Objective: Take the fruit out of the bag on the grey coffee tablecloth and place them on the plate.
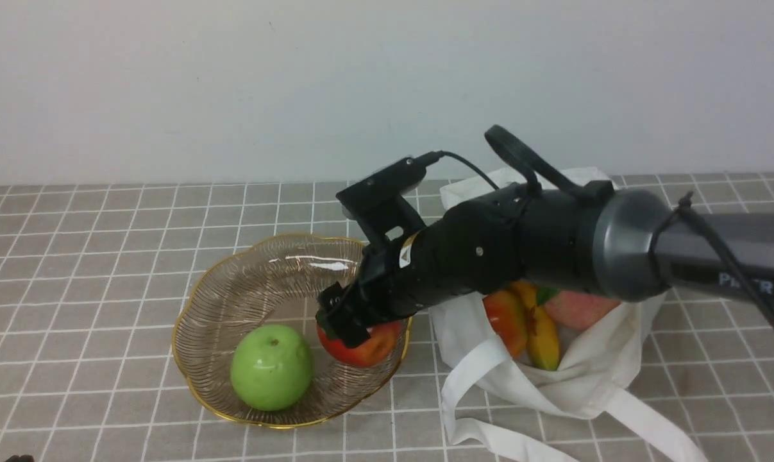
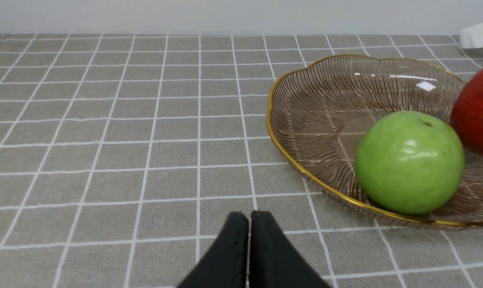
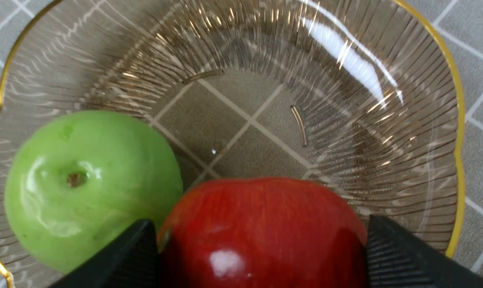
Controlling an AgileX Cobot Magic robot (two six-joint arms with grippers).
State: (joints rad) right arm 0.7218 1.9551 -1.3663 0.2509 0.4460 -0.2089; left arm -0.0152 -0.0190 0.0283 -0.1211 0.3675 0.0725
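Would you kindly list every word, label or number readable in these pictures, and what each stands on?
"P…ER": pale letters on the right forearm; a cable hides the middle letters.
Sticker on the right arm's wrist: too small to read.
Both wrist views: no text.

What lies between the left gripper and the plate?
Only bare tablecloth, as the left wrist view shows; the left gripper is apart from the plate.

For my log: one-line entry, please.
right gripper: open around glossy red apple over ribbed glass plate; left gripper: shut; green apple: plated
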